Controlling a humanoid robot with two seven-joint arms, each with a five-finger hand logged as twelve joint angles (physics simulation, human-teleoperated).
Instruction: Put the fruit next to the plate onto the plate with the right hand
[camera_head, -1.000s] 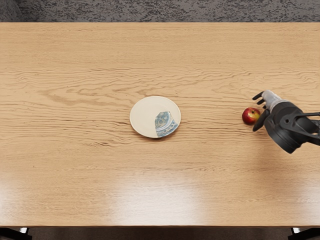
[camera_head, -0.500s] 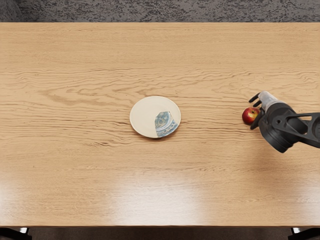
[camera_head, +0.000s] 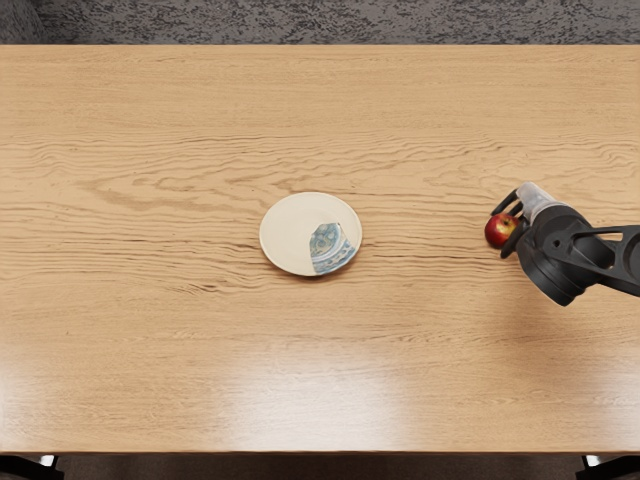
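Grasp step: my right hand clasped apple, well right of plate. Next: lift clear, carry to plate, release.

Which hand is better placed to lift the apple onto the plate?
Right. The right hand is at the apple, its fingers curled around it, with the plate farther left in the picture. No left arm shows.

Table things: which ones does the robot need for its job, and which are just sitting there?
Needed for the job:
- apple, on the table right of the plate
- plate, nothing on it yet
- right hand, curled round the apple

Just there:
- table
- grey floor behind the table
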